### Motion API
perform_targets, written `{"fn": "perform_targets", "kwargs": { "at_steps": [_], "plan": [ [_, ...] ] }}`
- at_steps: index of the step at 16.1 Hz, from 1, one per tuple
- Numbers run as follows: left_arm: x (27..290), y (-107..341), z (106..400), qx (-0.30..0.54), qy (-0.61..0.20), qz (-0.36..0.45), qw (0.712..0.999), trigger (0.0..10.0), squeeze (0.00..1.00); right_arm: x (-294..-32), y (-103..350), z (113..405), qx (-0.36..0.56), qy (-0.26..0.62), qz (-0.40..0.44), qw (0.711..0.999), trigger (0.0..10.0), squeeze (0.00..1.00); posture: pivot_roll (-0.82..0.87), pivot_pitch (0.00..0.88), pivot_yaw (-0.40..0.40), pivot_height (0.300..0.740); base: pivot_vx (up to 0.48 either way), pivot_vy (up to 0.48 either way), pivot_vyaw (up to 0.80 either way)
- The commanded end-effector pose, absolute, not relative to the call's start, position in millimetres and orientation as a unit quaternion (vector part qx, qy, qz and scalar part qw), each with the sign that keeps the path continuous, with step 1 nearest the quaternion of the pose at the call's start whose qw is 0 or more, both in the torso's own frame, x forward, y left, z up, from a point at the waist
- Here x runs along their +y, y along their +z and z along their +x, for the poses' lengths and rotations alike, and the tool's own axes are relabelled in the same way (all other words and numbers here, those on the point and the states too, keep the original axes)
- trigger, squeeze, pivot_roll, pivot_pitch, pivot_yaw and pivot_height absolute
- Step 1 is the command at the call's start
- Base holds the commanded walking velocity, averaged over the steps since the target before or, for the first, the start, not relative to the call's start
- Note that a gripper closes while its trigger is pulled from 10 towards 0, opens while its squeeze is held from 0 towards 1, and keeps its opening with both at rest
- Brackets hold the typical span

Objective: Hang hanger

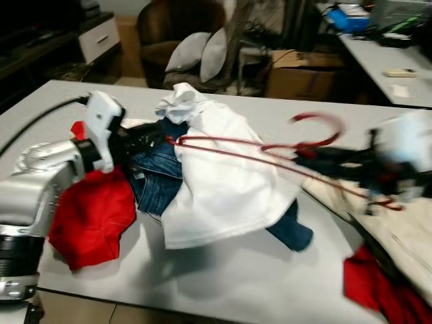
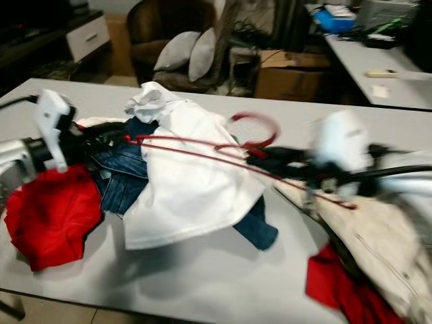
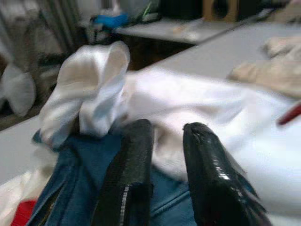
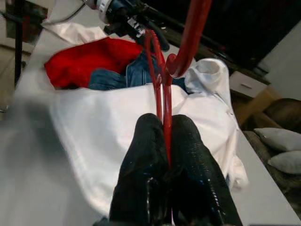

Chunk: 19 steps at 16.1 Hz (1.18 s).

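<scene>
Clamped between my right gripper's black fingers, the red hanger stretches left above the white shirt at mid-table. My left gripper, fingers slightly parted and empty, sits by the jeans and red cloth.

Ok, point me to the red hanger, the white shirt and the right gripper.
red hanger [image 1: 322,120], left eye view, on its hook.
white shirt [image 1: 223,182], left eye view, middle of the cloth.
right gripper [image 4: 165,136], right wrist view, between the fingertips pinching the hanger.
</scene>
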<state>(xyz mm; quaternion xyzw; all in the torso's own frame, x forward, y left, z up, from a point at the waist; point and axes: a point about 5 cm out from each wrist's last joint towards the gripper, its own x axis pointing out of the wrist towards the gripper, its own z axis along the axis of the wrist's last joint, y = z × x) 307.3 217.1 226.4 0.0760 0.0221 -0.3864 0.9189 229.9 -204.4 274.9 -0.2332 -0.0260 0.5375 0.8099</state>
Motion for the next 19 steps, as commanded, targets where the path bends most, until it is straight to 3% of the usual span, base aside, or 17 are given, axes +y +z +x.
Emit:
{"fn": "perform_targets", "kwargs": {
  "at_steps": [1, 4, 5, 6, 7, 8, 9, 12, 16, 19],
  "plan": [
    [230.7, 254.7, 308.1, -0.027, -0.367, 0.056, 0.928, 10.0, 1.0, -216.8, 287.7, 226.8, -0.034, 0.526, -0.229, 0.819, 10.0, 0.0, -0.12, 0.0, 0.047, 0.74, 0.0, 0.0, 0.0],
    [249.2, 291.4, 301.7, -0.099, -0.365, 0.008, 0.926, 10.0, 1.0, -239.4, 304.5, 222.0, -0.055, 0.488, -0.202, 0.847, 10.0, 0.0, -0.12, 0.0, 0.048, 0.74, 0.0, 0.0, 0.0],
    [252.1, 302.7, 305.3, -0.136, -0.334, -0.001, 0.933, 10.0, 1.0, -249.5, 307.0, 228.6, -0.059, 0.432, -0.196, 0.878, 10.0, 0.0, -0.11, 0.0, 0.046, 0.74, 0.0, 0.0, 0.0],
    [250.6, 308.6, 313.0, -0.158, -0.28, 0.0, 0.947, 10.0, 0.89, -258.6, 303.0, 240.8, -0.05, 0.355, -0.192, 0.913, 10.0, 0.0, -0.11, 0.0, 0.042, 0.74, 0.0, 0.0, 0.0],
    [240.5, 307.5, 318.8, -0.159, -0.263, -0.006, 0.952, 10.0, 0.75, -263.7, 296.6, 249.4, -0.042, 0.296, -0.198, 0.934, 10.0, 0.0, -0.11, 0.0, 0.042, 0.74, 0.0, 0.0, 0.0],
    [224.6, 299.6, 325.0, -0.144, -0.249, 0.005, 0.958, 10.0, 0.23, -262.8, 288.4, 255.6, -0.037, 0.255, -0.176, 0.95, 10.0, 0.0, -0.11, 0.0, 0.04, 0.74, 0.0, 0.0, 0.0],
    [203.0, 286.7, 328.0, -0.144, -0.247, -0.003, 0.958, 10.0, 0.19, -255.2, 277.9, 259.8, -0.032, 0.215, -0.154, 0.964, 10.0, 0.0, -0.11, 0.0, 0.037, 0.74, 0.0, 0.0, 0.0],
    [148.1, 241.2, 316.8, -0.102, -0.266, -0.014, 0.958, 10.0, 0.21, -219.9, 249.5, 256.4, -0.028, 0.149, -0.099, 0.983, 10.0, 0.0, -0.13, 0.007, 0.032, 0.74, 0.0, 0.0, 0.0],
    [131.7, 213.7, 301.2, -0.09, -0.244, 0.001, 0.966, 10.0, 0.21, -193.8, 225.4, 247.4, -0.03, 0.091, -0.127, 0.987, 10.0, 0.0, -0.15, 0.024, -0.001, 0.74, 0.0, -0.351, 0.0],
    [139.4, 184.3, 290.4, -0.058, -0.195, 0.014, 0.979, 10.0, 0.2, -188.3, 199.0, 242.6, -0.01, 0.063, -0.091, 0.994, 10.0, 0.0, -0.15, 0.035, -0.024, 0.74, 0.0, -0.368, 0.0]
  ]
}}
